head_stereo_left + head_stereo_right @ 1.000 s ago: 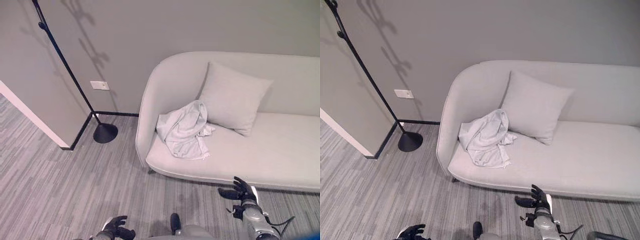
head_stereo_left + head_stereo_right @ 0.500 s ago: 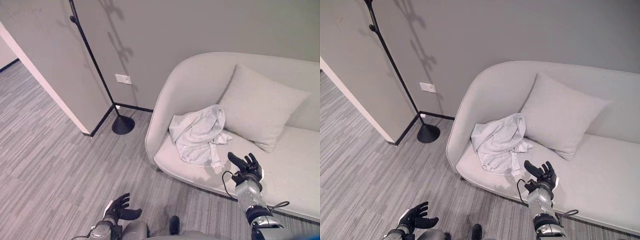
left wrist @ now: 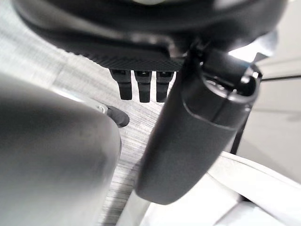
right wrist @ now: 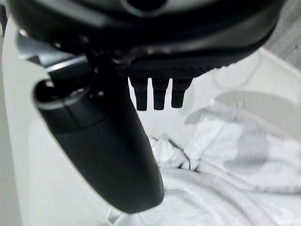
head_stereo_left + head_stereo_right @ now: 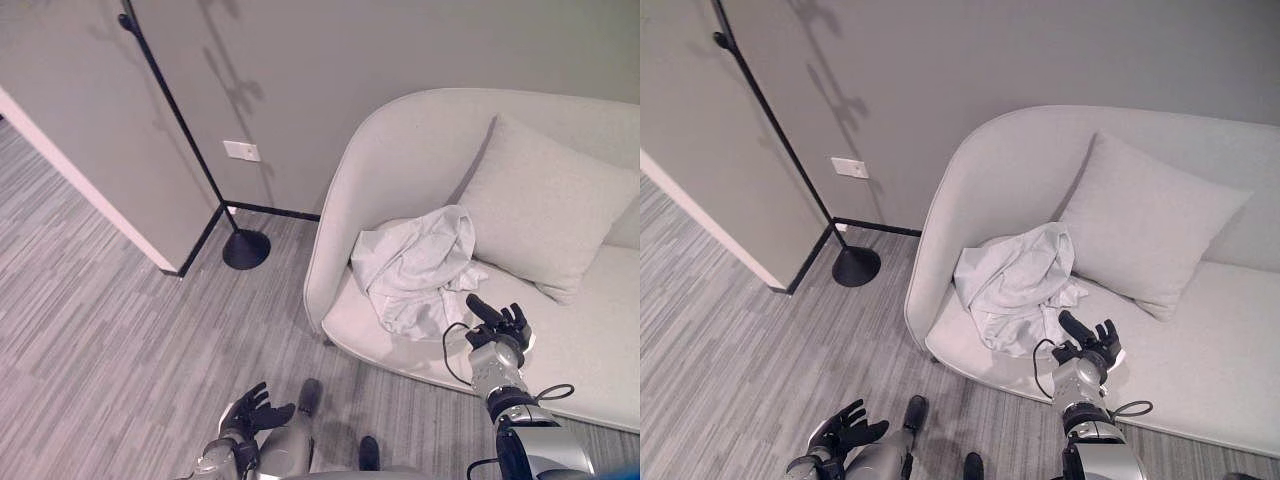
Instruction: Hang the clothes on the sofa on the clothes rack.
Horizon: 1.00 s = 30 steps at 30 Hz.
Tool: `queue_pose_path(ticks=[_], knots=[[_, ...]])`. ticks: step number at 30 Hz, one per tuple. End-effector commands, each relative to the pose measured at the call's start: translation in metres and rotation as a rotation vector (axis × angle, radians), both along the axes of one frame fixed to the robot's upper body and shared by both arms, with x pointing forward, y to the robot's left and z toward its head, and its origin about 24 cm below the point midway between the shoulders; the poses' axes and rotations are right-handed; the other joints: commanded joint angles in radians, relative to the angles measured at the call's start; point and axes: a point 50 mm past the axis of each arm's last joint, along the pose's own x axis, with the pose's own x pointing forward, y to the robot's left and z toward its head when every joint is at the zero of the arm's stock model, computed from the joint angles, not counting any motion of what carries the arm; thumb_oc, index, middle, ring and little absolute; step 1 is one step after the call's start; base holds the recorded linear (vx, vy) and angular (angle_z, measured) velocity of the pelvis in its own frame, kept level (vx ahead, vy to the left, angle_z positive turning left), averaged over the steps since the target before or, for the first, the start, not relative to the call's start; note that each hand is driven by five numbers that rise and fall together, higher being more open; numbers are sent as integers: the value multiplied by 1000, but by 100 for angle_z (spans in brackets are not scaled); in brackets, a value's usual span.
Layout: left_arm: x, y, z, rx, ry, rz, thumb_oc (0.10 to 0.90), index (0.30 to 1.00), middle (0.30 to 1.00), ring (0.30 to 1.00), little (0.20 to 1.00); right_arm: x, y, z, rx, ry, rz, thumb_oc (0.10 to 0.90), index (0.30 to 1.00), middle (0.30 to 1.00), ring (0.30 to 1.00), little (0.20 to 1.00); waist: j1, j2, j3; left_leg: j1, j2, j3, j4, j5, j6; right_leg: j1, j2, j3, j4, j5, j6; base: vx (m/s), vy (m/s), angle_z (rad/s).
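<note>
We are at the reach: the crumpled light-grey garment lies on the sofa seat, at the sofa's rounded left end, just beside the cushion that leans on the backrest. Nothing is grasped yet. Our right hand hovers over the front part of the seat, just beside the garment's lower right edge, its fingers straight and released; the right wrist view looks past them onto the folds of cloth. Our left hand hangs low over the striped grey floor, fingers spread and holding nothing.

The next move, as we judge it, calls for bringing the right hand over the heap and closing on a thick fold near the top, so that the garment lifts as one piece and does not trail. Then we must turn toward the black clothes rack, whose pole rises from a round base at the wall corner, well apart from the sofa.

Against the picture of half a second ago, the whole scene has shifted a little, so the camera has moved. The right hand stood by the garment's edge then too and now sits slightly closer to it. The garment itself lies as it did.
</note>
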Motion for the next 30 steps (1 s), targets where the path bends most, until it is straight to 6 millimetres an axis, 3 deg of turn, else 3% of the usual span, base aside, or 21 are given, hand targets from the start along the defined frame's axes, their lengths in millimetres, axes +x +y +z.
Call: queue_pose_path(ticks=[1, 5, 7, 10, 12, 14, 17, 18, 25, 27, 30], knots=[[-21, 10, 0, 109, -6, -246, 800, 900, 900, 900, 900, 20, -16, 34, -129, -129, 45, 800, 900, 900, 900, 900, 37, -122, -92, -59, -97, 24, -8, 0, 59, 56, -153, 85, 103, 0, 122, 286, 279, -18], [-22, 16, -1, 128, 0, -243, 800, 900, 900, 900, 900, 25, -24, 42, -154, -124, 35, 800, 900, 900, 900, 900, 40, -133, -86, -52, -124, 39, -3, -36, 87, 0, -176, 95, 169, 53, 140, 168, 218, -4], [-24, 20, -3, 157, 19, -274, 800, 900, 900, 900, 900, 40, -30, 62, -161, -173, 5, 800, 900, 900, 900, 900, 41, -130, -46, -66, -138, 55, 18, -62, 108, -87, -189, 70, 268, 148, 143, -3, 152, -11], [-22, 23, -4, 177, 24, -273, 800, 900, 900, 900, 900, 52, -32, 78, -151, -222, -27, 800, 900, 900, 900, 900, 45, -120, -18, -89, -132, 66, 42, -78, 114, -145, -178, 19, 311, 139, 135, -52, 114, -25], [-17, 25, -3, 182, 13, -255, 800, 900, 900, 900, 900, 64, -36, 99, -170, -272, -48, 800, 900, 900, 900, 900, 41, -117, 14, -109, -138, 65, 47, -80, 117, -202, -130, -4, 292, 92, 120, -124, 83, -13], [-10, 30, -1, 181, -2, -204, 800, 900, 900, 900, 900, 67, -49, 116, -189, -290, -112, 800, 900, 900, 900, 900, 43, -117, 58, -154, -133, 69, 68, -85, 111, -247, -104, -55, 185, 35, 109, -110, -26, -10], [-10, 29, -3, 195, 7, -198, 800, 900, 900, 900, 900, 72, -53, 130, -166, -336, -155, 800, 900, 900, 900, 900, 45, -126, 66, -176, -152, 54, 81, -97, 114, -252, -84, -31, 129, 41, 94, -32, -26, 7], [-10, 31, -3, 199, 7, -174, 800, 900, 900, 900, 900, 77, -52, 140, -164, -366, -166, 800, 900, 900, 900, 900, 48, -117, 74, -181, -148, 47, 71, -96, 112, -279, -71, -23, 125, 52, 94, -36, -24, 19], [-3, 22, -3, 200, -21, -135, 800, 900, 900, 900, 900, 79, -59, 173, -308, -382, -256, 800, 900, 900, 900, 900, 66, -102, 109, -226, -149, 27, 33, -64, 102, -311, -76, -42, 52, 94, 86, -19, -24, 1], [4, 17, -1, 205, -52, -130, 800, 900, 900, 900, 900, 81, -45, 190, -432, -422, -264, 800, 900, 900, 900, 900, 67, -91, 123, -236, -152, 20, 21, -57, 101, -324, -76, -48, 43, 96, 88, 0, 0, 0], [10, 16, 2, 212, -80, -151, 800, 900, 900, 900, 900, 81, -50, 196, -410, -442, -277, 800, 900, 900, 900, 900, 69, -89, 124, -249, -154, 16, 20, -55, 100, -332, -83, -55, 37, 98, 90, 0, 0, 0]])
